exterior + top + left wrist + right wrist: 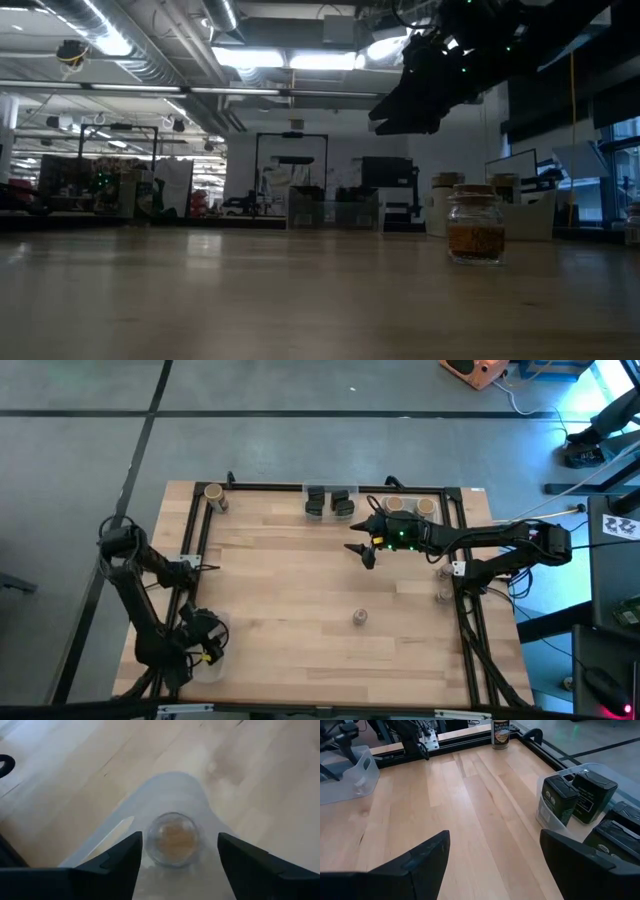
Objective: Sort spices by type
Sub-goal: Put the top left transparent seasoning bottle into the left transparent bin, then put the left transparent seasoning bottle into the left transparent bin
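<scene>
The right end effector (362, 551) hangs wide open above the worktop (300, 590), near the far edge beside the dark boxy jars (329, 502). The left end effector (175, 851), fingers spread, hovers over a jar (173, 838) in a clear tray (170, 790) at the near-left corner. One small jar (360, 617) stands alone mid-worktop with open wood around it.

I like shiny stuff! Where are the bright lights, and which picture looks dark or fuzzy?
Low view: bright ceiling lights glare, while the table and right gripper look dark. Left wrist view: the jar is fuzzy, in a hazy clear tray.
</scene>
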Controlling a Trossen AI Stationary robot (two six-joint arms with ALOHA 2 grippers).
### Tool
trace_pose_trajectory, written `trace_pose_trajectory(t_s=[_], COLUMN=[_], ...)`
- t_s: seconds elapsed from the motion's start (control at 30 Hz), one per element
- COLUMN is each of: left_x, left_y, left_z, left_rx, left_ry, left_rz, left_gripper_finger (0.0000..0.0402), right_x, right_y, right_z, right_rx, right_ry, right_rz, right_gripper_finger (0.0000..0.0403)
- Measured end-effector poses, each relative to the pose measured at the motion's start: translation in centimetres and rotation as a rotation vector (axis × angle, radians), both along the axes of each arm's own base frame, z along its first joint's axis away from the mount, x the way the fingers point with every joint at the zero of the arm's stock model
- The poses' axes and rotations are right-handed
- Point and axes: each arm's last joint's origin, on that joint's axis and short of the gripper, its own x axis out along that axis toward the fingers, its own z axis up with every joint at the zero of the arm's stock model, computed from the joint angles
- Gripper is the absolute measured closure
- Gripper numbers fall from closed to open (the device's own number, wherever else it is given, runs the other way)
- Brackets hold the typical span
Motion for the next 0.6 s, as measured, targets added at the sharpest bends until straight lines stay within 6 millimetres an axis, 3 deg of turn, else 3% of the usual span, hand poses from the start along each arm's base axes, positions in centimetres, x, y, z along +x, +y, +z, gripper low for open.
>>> trace_pose_trajectory(t_s=[0.33, 0.6], left_x=[0.5, 4.5], left_y=[2.5, 3.7], left_z=[5.5, 7.3], left_rx=[-0.226, -0.167], left_ry=[-0.137, -0.299], left_rz=[-0.039, -0.138], left_gripper_finger=[0.0153, 0.0151], right_x=[-0.1, -0.2], right_y=[0.0, 0.3], right_z=[-0.1, -0.5], right_rx=[0.001, 0.03], right_ry=[0.015, 0.049], right_rz=[0.002, 0.055], right_gripper_finger=[0.0095, 0.0095])
